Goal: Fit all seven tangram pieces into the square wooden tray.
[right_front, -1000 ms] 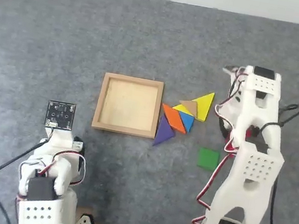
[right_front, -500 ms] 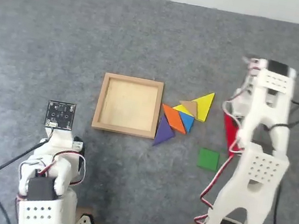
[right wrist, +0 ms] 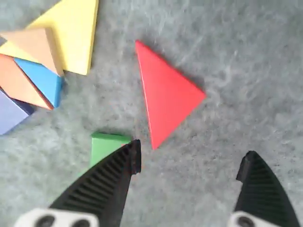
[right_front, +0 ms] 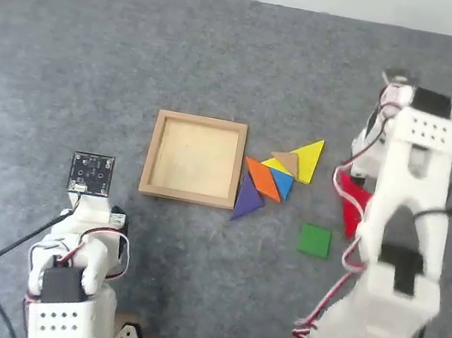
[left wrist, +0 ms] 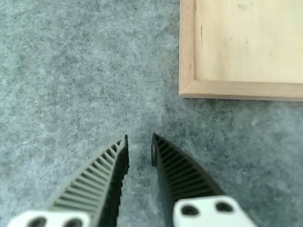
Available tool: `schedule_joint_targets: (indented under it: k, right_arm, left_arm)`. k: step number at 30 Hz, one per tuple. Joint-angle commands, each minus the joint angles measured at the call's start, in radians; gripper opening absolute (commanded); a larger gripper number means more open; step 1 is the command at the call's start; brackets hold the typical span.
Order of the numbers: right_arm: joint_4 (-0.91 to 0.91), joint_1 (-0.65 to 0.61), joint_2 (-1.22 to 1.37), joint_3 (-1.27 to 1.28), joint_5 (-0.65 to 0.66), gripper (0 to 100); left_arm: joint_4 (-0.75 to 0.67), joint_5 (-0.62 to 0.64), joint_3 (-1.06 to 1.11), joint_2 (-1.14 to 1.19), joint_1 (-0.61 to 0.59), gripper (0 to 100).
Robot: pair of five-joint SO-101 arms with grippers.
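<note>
Tangram pieces (right_front: 263, 178) all lie on the grey felted tabletop (right_front: 99, 44), outside the square wooden tray (right_front: 187, 196), whose pale floor shows bare from wall to wall. Just beside the tray's right wall sits a tight cluster: an orange parallelogram (right_front: 258, 174) touching a blue piece (right_front: 282, 184), a purple triangle (right_front: 246, 199) at the near end against the tray's corner, and a yellow triangle (right_front: 309, 159) at the far end with a tan triangle (right_front: 286, 162) against it; whether the tan one rests on the yellow or only beside it I cannot tell. A green square (right_front: 314, 239) lies apart, nearer the robot, and a red triangle (right_front: 348, 198) lies flat to its right, partly under the right arm (right_front: 413, 166). That arm stretches far out from its base over the tabletop, its wrist above the red piece. The right claw (right wrist: 191, 153) is spread wide and holds nothing, hanging over the red triangle with the piece's near tip between the two fingers; one finger covers part of the green square. The left arm (right_front: 72, 282) is folded back near its base, and the left claw (left wrist: 139, 138) points at the carpet just short of the tray's near corner, drawn narrow with only a thin slit between its ribbed fingers and gripping nothing.
</note>
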Motion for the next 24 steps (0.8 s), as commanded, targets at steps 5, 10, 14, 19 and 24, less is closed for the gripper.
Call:
schedule_joint_targets:
  k: [5, 10, 14, 19, 24]
  right_arm:
    - [-0.363, -0.087, -0.302, 0.407, -0.072, 32.9]
    - [-0.568, -0.085, -0.240, 0.474, -0.281, 32.9]
    - [-0.731, -0.025, -0.122, 0.457, -0.292, 32.9]
    - [-0.645, 0.016, 0.044, 0.322, -0.219, 32.9]
    - [-0.478, 0.018, 0.136, 0.167, -0.140, 32.9]
  left_arm:
    - [0.003, 0.000, -0.012, -0.018, 0.005, 8]
    - [0.003, 0.000, -0.012, -0.018, 0.005, 8]
    - [0.003, 0.000, -0.012, -0.018, 0.005, 8]
    - [0.003, 0.000, -0.012, -0.018, 0.005, 8]
    - [0.003, 0.000, -0.012, -0.018, 0.005, 8]
